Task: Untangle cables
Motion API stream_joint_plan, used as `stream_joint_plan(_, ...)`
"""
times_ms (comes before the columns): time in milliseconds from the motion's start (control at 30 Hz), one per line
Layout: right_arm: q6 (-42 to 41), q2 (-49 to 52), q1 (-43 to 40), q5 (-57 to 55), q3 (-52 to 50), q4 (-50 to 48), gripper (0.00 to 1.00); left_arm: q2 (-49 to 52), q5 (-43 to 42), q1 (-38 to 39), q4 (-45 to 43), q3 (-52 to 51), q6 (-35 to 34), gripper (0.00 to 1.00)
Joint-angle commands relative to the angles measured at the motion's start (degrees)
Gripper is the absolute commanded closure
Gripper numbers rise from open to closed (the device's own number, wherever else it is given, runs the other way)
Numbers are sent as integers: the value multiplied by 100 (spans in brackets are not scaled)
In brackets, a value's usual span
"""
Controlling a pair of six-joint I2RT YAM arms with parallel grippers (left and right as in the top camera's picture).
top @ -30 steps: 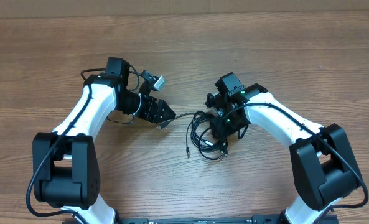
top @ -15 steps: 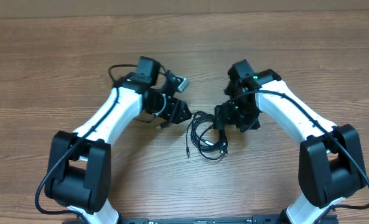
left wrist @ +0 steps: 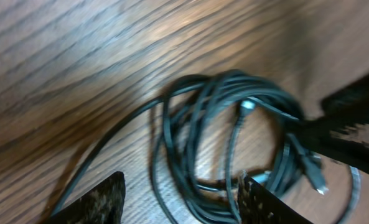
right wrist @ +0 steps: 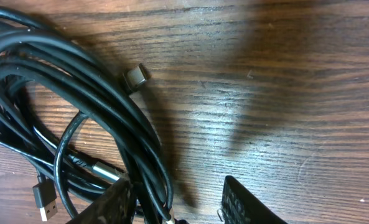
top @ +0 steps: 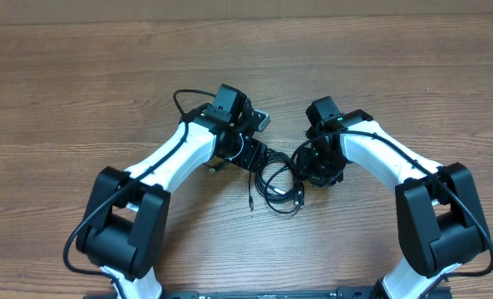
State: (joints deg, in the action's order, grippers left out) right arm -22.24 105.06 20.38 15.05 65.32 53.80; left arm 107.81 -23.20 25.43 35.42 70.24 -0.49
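Resolving plug beside cables, right wrist view; overhead too small.

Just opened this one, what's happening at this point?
Two robot arms are working on a loose coil of thin black cables lying on the wooden table. The left gripper and the right gripper sit on opposite sides of the coil, low over it. Both are open. In the left wrist view the coil lies just ahead of the fingers, and in the right wrist view strands run past one finger. Nothing is gripped, and the cables are not yet separated.
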Motion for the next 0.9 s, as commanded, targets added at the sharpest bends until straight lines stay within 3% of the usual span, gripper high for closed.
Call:
stream_joint_plan(0,-50,-26,22,26,-46,-42,58,225,96,17,-105,96,-365,43)
stream_joint_plan(467,-50,-26,22,28,-46,-343,59,321,-116,166,-229,96,-380,49)
stream_joint_plan(633,-50,-26,22,28,-46,-446,62,321,96,286,-365,94,-448,58)
stream_joint_plan(867,-50,-26,22,28,-46,-450,64,466,138,420,-573,94,-490,60)
